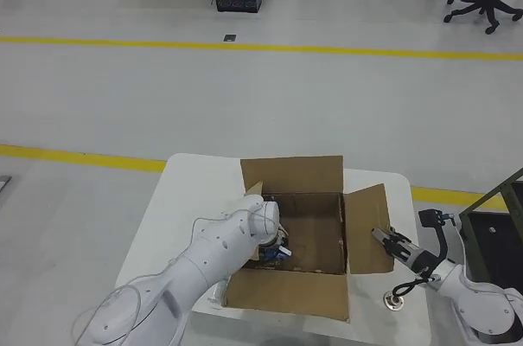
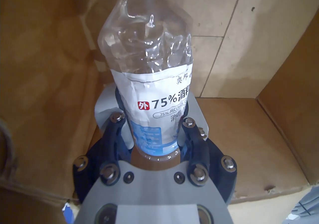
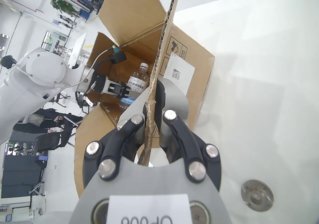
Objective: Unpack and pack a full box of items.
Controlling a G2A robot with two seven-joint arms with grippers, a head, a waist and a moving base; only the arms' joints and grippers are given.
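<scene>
Inside the open cardboard box (image 1: 287, 294), our left gripper (image 2: 153, 110) is clamped on the labelled lower half of a clear plastic bottle (image 2: 147, 43), which has a white cap and thin, dented walls. We judge it light and soft. A harder squeeze would likely buckle it, and the bare glossy shoulder looks slippery, so the paper label band seems the sound place to hold. Our right gripper (image 3: 152, 100) pinches the edge of the corrugated side flap (image 3: 172, 10) — stiff, easily creased — above the smooth white table (image 1: 192, 199).
</scene>
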